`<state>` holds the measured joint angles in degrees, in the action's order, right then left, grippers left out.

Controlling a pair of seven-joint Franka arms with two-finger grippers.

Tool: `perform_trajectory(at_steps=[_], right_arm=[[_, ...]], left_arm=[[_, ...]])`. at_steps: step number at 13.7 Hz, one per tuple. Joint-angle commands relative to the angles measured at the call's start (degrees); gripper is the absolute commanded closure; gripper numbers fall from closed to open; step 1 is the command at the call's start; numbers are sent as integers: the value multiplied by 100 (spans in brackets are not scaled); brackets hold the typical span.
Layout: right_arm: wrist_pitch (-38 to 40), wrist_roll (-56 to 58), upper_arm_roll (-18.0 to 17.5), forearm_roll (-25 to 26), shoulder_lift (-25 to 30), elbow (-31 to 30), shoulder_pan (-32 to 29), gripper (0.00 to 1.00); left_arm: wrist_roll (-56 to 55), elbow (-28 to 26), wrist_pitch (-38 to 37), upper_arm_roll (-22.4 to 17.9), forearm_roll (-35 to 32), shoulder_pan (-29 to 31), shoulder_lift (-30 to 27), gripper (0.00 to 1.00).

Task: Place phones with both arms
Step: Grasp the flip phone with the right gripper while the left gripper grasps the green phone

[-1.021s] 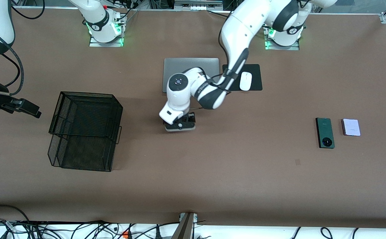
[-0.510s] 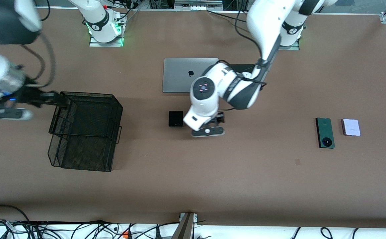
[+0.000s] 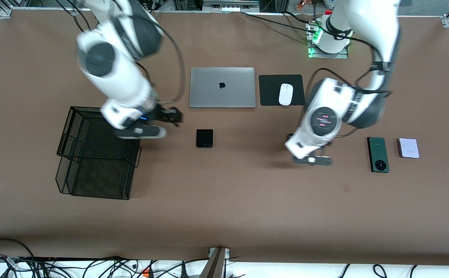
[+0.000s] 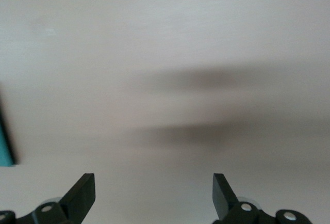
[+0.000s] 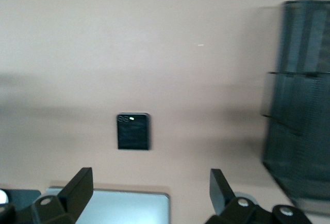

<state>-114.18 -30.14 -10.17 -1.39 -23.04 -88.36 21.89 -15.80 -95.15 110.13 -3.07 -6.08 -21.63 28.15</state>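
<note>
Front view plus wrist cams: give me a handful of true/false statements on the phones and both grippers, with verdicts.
1. The black phone lies flat on the table, nearer the front camera than the laptop. True.
2. The left gripper holds the green phone. False: its fingers are open and empty over bare table, beside that phone.
3. The lilac phone sits inside the mesh basket. False: it lies on the table beside the green phone, at the left arm's end.
4. The right gripper is open and holds nothing. True.
5. The mouse rests on the laptop. False: it sits on a black mouse pad beside the laptop.
</note>
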Motion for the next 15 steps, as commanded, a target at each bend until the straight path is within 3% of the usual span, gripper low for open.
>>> perform_trajectory(at_steps=[1,5,8,12,15], right_arm=[[-551,-27,42,42,-700,99,262,0],[-1377,-334,68,218,-1386,-41,491,0],[-2185,-439,103,236,-1694,-366,614,0],[-2565,-572,410,350,-1844,-569,931,0],[-2583,-589,420,376,-1844,-692,949,0]], left_arm=[[681,-450,104,96,-436,482,-257,0],[2052,-846,849,123,-631,1606,-459,0],[2301,-1040,1535,149,-535,2345,-372,0],[2275,-1549,2458,149,71,2795,-284,0],[2300,-1856,2915,149,81,2970,-170,0]])
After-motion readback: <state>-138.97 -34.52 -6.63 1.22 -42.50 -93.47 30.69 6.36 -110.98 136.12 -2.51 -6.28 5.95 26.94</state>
